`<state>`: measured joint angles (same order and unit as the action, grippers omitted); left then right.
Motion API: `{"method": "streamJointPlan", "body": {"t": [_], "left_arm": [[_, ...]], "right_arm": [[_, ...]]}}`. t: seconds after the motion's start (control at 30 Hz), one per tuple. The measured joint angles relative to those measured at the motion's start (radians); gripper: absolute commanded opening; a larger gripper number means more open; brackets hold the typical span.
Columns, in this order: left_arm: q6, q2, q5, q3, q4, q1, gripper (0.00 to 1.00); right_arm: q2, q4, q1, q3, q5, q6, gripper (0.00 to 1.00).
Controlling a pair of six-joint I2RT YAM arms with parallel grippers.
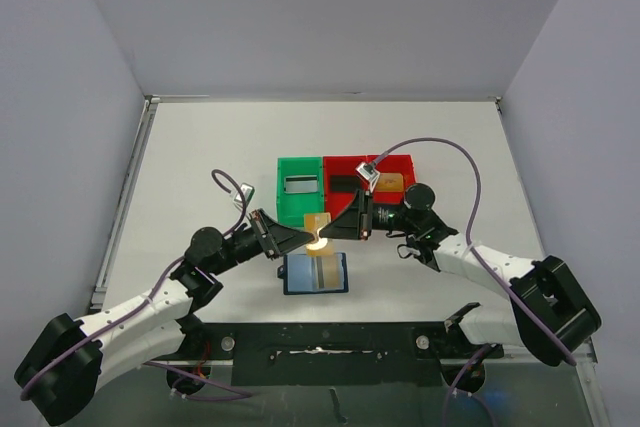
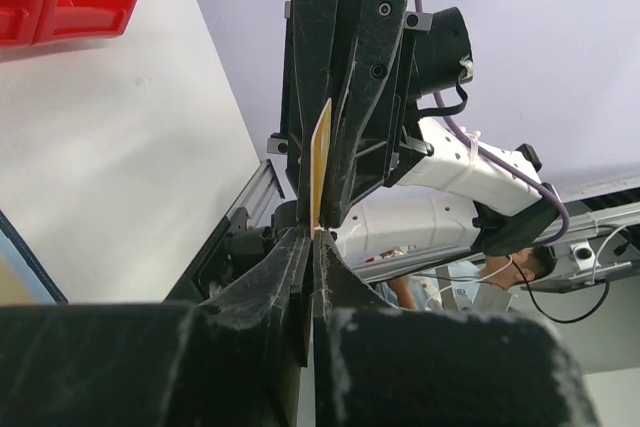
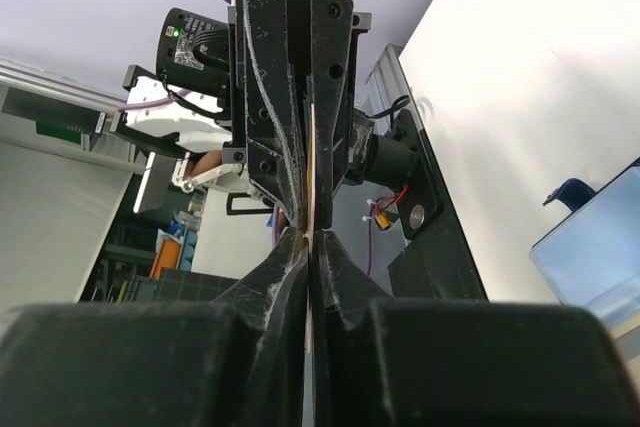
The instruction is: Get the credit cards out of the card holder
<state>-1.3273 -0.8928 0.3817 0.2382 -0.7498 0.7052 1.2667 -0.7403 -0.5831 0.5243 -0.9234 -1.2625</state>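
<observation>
Both closed on one tan card (image 1: 318, 222): left gripper (image 1: 302, 237) and right gripper (image 1: 337, 230) meet tip to tip above the open holder (image 1: 315, 274).

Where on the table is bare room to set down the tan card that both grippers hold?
Free: the table strip between the green bin, the red bins and the back wall; also the patch left of the green bin. Crowded: the middle, where left gripper and right gripper meet on the tan card between the bins and the open card holder.
</observation>
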Motion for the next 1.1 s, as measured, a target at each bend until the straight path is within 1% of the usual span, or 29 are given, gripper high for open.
{"method": "streamJointPlan", "body": {"t": [0.07,0.13,0.17,0.23,0.3,0.43,0.57,0.7,0.83,0.97,1.03,1.1], "left_arm": [[0.000,0.001,0.002,0.000,0.000,0.000,0.35],[-0.002,0.010,-0.003,0.000,0.017,-0.005,0.62],[0.008,0.016,-0.006,0.000,0.029,-0.008,0.65],[0.021,0.039,-0.014,0.003,0.077,-0.012,0.66],[0.044,0.060,-0.028,0.016,0.153,-0.013,0.67],[0.115,0.093,-0.071,0.062,0.341,-0.013,0.68],[0.164,0.137,-0.111,0.073,0.481,-0.013,0.68],[0.195,0.172,-0.137,0.075,0.582,-0.013,0.69],[0.233,0.178,-0.163,0.097,0.671,-0.013,0.70],[0.287,0.173,-0.196,0.137,0.756,-0.013,0.70],[0.314,0.161,-0.211,0.156,0.790,-0.013,0.70],[0.339,0.142,-0.222,0.167,0.816,-0.013,0.71]], "right_arm": [[-0.009,-0.002,0.000,-0.006,0.009,-0.006,0.00],[-0.032,0.008,0.002,-0.008,0.012,-0.001,0.00],[-0.048,0.023,0.006,-0.008,0.015,0.013,0.00],[-0.082,0.103,0.017,0.003,0.030,0.067,0.00],[-0.117,0.258,0.036,0.042,0.076,0.149,0.00],[-0.182,0.587,0.089,0.175,0.230,0.332,0.00],[-0.285,0.788,0.112,0.272,0.425,0.523,0.00],[-0.393,0.846,0.113,0.274,0.592,0.694,0.00],[-0.444,0.847,0.112,0.192,0.707,0.921,0.00],[-0.333,0.915,0.110,0.191,0.859,1.192,0.00],[-0.262,0.939,0.110,0.192,0.924,1.293,0.00],[-0.229,0.944,0.111,0.190,0.969,1.383,0.00]]}}
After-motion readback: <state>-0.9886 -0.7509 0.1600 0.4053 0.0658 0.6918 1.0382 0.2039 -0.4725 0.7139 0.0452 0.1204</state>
